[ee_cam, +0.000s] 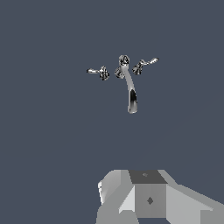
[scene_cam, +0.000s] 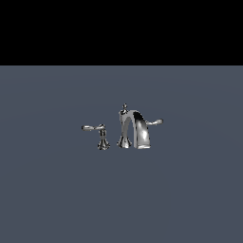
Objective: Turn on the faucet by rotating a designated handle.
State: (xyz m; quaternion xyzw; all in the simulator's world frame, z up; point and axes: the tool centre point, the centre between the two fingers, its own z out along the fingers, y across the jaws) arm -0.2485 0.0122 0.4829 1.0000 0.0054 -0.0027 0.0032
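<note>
The chrome faucet (scene_cam: pixel 140 130) stands alone on the dark grey floor, its arched spout beside a pointed finial post (scene_cam: pixel 124 108). The handle (scene_cam: pixel 155 122) is the slim lever sticking out toward the exterior view's right, behind the spout. In the wrist view, seen from above, the faucet (ee_cam: pixel 130 89) lies well ahead, with the handle (ee_cam: pixel 148 62) beside it. Only the grey housing of my gripper (ee_cam: pixel 148 197) shows, far from the faucet and touching nothing. Its fingers are out of view, and the exterior view does not show the arm at all.
A twin lever (scene_cam: pixel 92 127) on its own flared pedestal stands toward the exterior view's left of the spout, and also shows in the wrist view (ee_cam: pixel 95 71). Flat grey floor (scene_cam: pixel 57 190) surrounds the tap set.
</note>
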